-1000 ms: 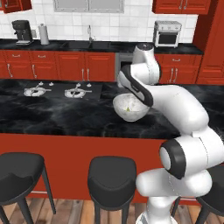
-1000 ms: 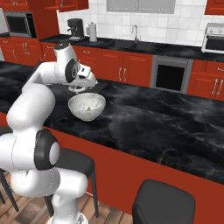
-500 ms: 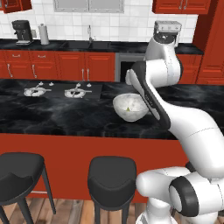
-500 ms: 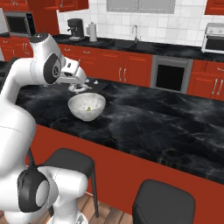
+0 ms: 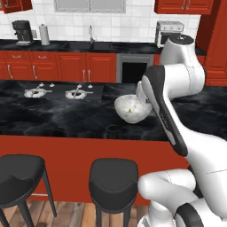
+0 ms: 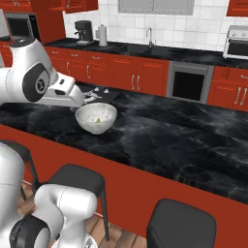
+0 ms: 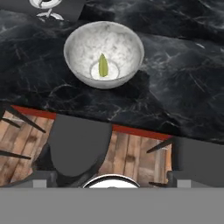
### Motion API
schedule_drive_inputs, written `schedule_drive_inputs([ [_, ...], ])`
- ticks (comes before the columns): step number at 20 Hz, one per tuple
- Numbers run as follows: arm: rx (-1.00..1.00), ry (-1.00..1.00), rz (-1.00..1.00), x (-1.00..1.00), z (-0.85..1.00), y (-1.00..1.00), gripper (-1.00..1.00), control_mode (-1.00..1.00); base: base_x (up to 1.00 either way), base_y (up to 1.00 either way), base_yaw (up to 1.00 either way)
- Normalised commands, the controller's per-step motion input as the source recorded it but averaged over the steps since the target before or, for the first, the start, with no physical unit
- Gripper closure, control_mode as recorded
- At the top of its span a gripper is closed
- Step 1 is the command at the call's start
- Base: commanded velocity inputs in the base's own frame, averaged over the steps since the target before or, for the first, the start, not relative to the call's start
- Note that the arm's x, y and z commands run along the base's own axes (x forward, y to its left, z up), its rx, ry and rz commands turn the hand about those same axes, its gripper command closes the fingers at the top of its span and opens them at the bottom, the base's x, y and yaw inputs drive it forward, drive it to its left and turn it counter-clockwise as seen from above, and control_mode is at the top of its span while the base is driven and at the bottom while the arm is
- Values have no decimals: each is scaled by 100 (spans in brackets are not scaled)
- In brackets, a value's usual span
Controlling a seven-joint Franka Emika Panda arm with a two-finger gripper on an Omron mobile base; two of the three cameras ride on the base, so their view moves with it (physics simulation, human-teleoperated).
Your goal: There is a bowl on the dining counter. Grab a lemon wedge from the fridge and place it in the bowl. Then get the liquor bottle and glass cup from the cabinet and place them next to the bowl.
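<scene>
The gripper has its 2 dark fingers spread wide with nothing between them; in the hand view it looks down past the counter edge, with the bowl well ahead of it. The lemon wedge lies at the bottom of that bowl, upright-looking and centred — so the 1st part of the task reads as done, and the empty, parted fingers fit a hand that has nothing left to carry here.

The bowl sits on the dining counter, near its stool-side edge, with bare black marble on both sides of it — room, I judge, for the bottle and the cup to stand beside it. In the right base view the bowl is just in front of the arm's white wrist, the wedge a small green speck inside.

Next comes the cabinet on the far wall; neither liquor bottle nor glass cup can be made out yet.
</scene>
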Motion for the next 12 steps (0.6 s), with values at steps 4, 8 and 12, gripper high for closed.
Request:
schedule_drive_inputs([
  [4,0,21,0,-82,-25,-5,-100,-100,0,0,0],
  [8,0,9,-1,-27,-18,0,-100,100,-12,0,0],
  [12,0,0,0,0,0,0,-100,100,-93,27,3],
])
